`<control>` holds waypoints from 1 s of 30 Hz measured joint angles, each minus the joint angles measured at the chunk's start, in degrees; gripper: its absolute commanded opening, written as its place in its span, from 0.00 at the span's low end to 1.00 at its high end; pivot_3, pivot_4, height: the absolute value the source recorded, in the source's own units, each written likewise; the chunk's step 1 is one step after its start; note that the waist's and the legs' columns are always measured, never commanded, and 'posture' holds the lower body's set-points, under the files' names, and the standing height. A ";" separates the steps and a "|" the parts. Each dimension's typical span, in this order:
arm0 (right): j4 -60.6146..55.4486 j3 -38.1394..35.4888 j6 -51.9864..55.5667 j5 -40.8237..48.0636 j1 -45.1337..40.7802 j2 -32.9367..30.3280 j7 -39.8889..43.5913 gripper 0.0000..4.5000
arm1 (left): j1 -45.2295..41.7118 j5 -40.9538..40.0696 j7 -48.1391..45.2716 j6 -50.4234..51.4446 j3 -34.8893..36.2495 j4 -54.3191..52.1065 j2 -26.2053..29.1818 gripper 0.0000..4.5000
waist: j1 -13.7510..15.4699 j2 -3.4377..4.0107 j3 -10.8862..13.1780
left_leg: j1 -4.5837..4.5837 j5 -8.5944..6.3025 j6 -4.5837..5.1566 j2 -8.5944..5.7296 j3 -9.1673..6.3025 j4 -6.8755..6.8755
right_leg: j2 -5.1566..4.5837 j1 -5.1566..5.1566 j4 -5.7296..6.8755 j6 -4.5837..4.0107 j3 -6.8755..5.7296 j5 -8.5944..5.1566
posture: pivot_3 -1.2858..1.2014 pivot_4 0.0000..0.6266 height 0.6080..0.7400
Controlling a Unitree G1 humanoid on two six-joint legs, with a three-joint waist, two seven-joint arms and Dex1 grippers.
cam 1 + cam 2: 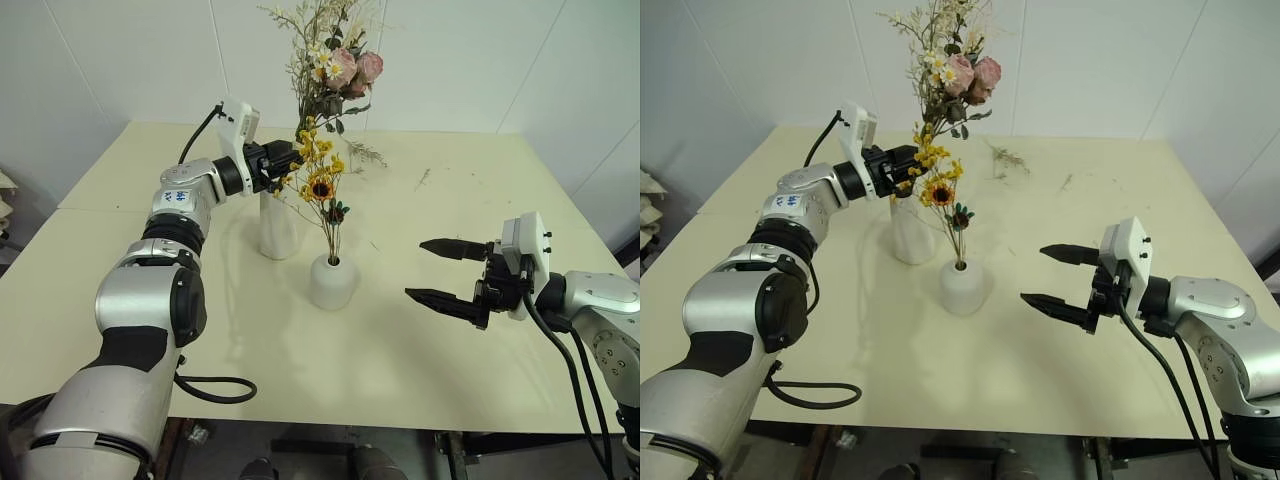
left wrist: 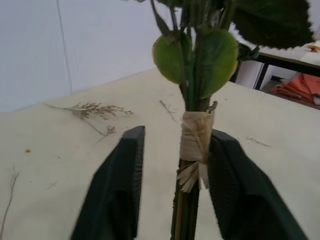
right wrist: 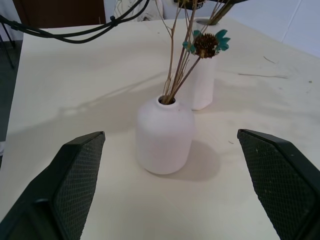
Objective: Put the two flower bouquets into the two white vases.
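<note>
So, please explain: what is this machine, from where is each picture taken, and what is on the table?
This is a humanoid robot; each arm ends in two black fingers. Two pictures come from its head, looking down; two from its wrists, looking along the fingers. On the table stand a tall vase with the pink rose bouquet and a round vase with the yellow bouquet; loose twigs lie behind. The left fingers stand either side of the rose stems, a gap showing. The right fingers are open, empty.
</note>
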 measured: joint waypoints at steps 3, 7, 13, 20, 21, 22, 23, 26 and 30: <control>0.00 0.00 0.00 0.00 0.00 0.00 -0.11 1.00 | 0.00 0.22 0.16 0.38 0.06 0.24 0.01 0.04 | 0.04 0.00 0.00 | 0.00 0.00 0.00 0.00 0.00 0.01 | 0.00 0.00 0.01 0.00 0.00 0.00 | 0.52 0.24 1.00; -0.01 0.00 0.00 0.00 0.00 0.00 -0.39 1.00 | -0.02 0.22 -1.61 0.31 0.10 0.23 0.31 0.01 | 0.05 0.00 0.00 | -0.01 0.00 0.00 0.00 0.00 -0.01 | 0.00 0.00 0.00 0.00 0.00 0.00 | 0.52 0.24 1.00; -0.01 0.00 0.00 -0.01 0.00 0.00 -0.54 1.00 | -0.02 0.46 -4.76 -0.27 -0.23 0.21 1.53 0.01 | -0.01 0.00 0.00 | -0.01 0.00 0.00 0.00 0.00 -0.03 | 0.00 -0.01 -0.02 0.00 0.00 0.00 | 0.52 0.24 1.00; 0.00 0.03 -0.01 -0.08 -0.04 0.00 -0.58 1.00 | 0.51 0.41 -5.98 -1.05 -0.12 0.11 2.96 0.01 | -0.08 0.00 0.00 | 0.00 0.00 0.00 0.00 0.00 -0.03 | 0.00 -0.01 -0.01 0.00 0.00 0.00 | 0.52 0.24 1.00; 0.00 0.03 -0.01 -0.10 -0.04 0.00 -0.58 1.00 | 0.68 0.38 -6.02 -1.14 0.16 0.10 3.15 0.01 | -0.09 0.00 0.00 | 0.00 0.00 0.00 0.00 0.00 -0.02 | 0.00 -0.01 -0.01 0.00 0.00 0.00 | 0.52 0.24 1.00; 0.00 0.03 -0.01 -0.11 -0.04 0.00 -0.59 1.00 | 0.89 0.26 -6.02 -1.23 0.34 0.06 3.28 0.01 | -0.07 0.00 0.00 | 0.00 0.00 0.00 0.00 0.00 -0.02 | 0.00 -0.01 -0.01 0.00 0.00 0.00 | 0.52 0.24 1.00; 0.00 0.03 -0.01 -0.14 -0.04 0.00 -0.59 1.00 | 1.01 0.17 -6.02 -1.27 0.56 0.05 3.38 0.01 | -0.06 0.00 0.00 | 0.00 0.00 0.00 0.00 0.00 -0.02 | 0.00 -0.01 0.00 0.00 0.00 0.00 | 0.52 0.24 1.00; 0.00 0.03 -0.01 -0.38 -0.04 0.00 -0.59 1.00 | 1.57 -0.28 -6.15 -1.50 1.01 -0.36 3.59 0.01 | -0.04 0.00 0.00 | 0.00 0.00 0.00 0.00 0.00 -0.01 | 0.00 0.00 0.00 0.00 0.00 0.00 | 0.52 0.24 1.00; 0.05 0.12 -0.01 -0.50 -0.18 0.01 -0.59 1.00 | 2.46 -0.63 -6.60 -2.25 1.28 -0.98 3.60 0.01 | -0.06 0.00 0.00 | 0.00 0.00 0.00 0.00 0.00 -0.01 | 0.00 0.00 0.00 0.00 0.00 0.00 | 0.52 0.24 1.00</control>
